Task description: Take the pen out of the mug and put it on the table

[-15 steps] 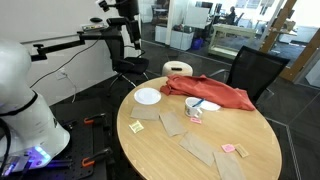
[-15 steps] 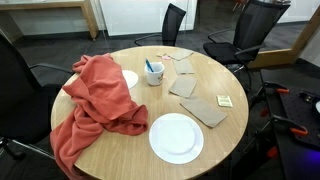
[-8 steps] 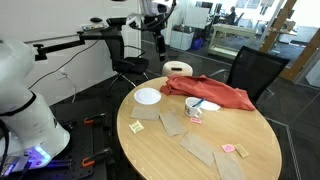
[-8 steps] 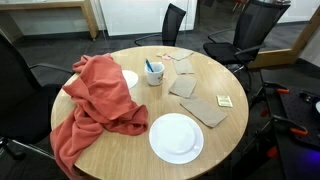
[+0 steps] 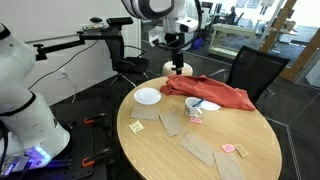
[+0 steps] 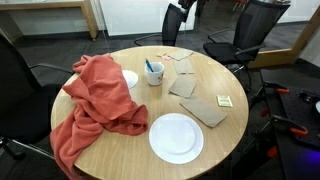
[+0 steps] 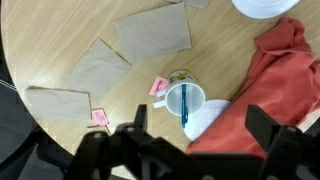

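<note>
pincer (image 5: 178, 66) spread wide; red cloth (image 7: 272, 80) beside mug (image 7: 185, 101)

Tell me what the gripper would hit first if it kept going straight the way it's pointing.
The gripper points down at the table. Likely first: the mug holding the pen, or the red cloth edge beside it; depth is unclear.

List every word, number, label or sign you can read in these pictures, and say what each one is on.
No text is readable in any view.
The mug has yellowish markings on its side, too blurred to read.
The pink notes on the table are too small to show any writing.
The yellow note is also too small to show any writing.
</note>
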